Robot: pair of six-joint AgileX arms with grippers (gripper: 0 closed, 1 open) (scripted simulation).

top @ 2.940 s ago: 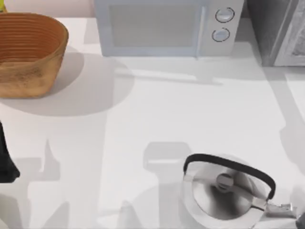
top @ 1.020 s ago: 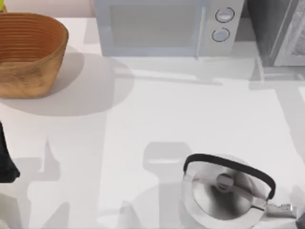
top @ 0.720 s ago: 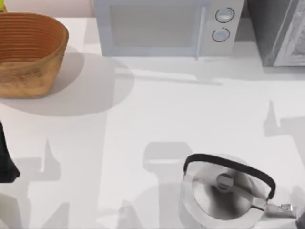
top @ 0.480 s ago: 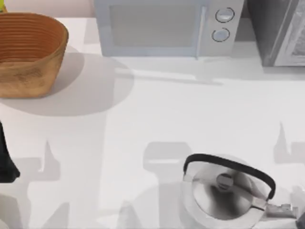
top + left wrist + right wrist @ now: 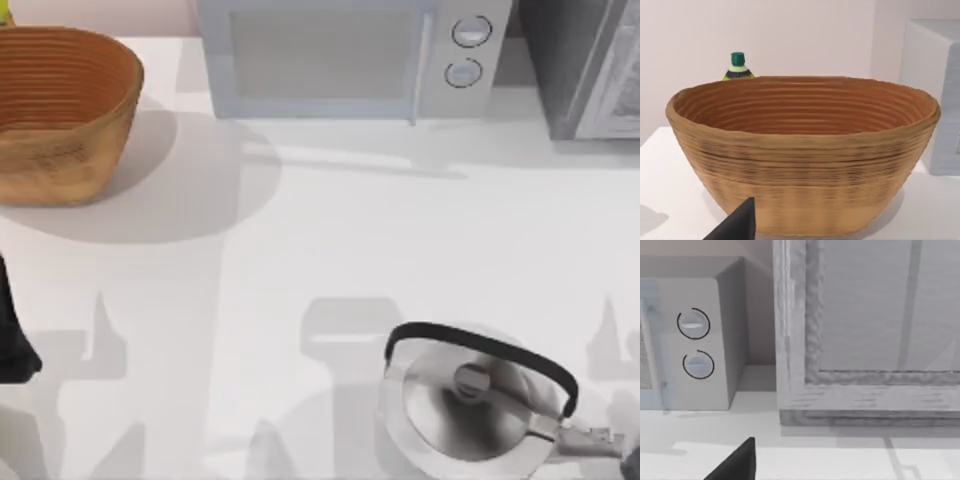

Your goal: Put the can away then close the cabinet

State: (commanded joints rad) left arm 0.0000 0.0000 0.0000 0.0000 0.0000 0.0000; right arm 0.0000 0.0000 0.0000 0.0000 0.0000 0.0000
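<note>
While the grey wooden cabinet at the far right is showing its panelled door facing the right wrist camera, I cannot tell either gripper's finger state or the can's whereabouts; a blind reach risks clipping the steel kettle.

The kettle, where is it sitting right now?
In the top view the kettle stands on the table near its front edge, right of centre, well in front of the microwave and far from the basket at back left.

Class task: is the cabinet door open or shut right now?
Shut: in the right wrist view the cabinet door sits flush in its frame, no gap showing.
</note>
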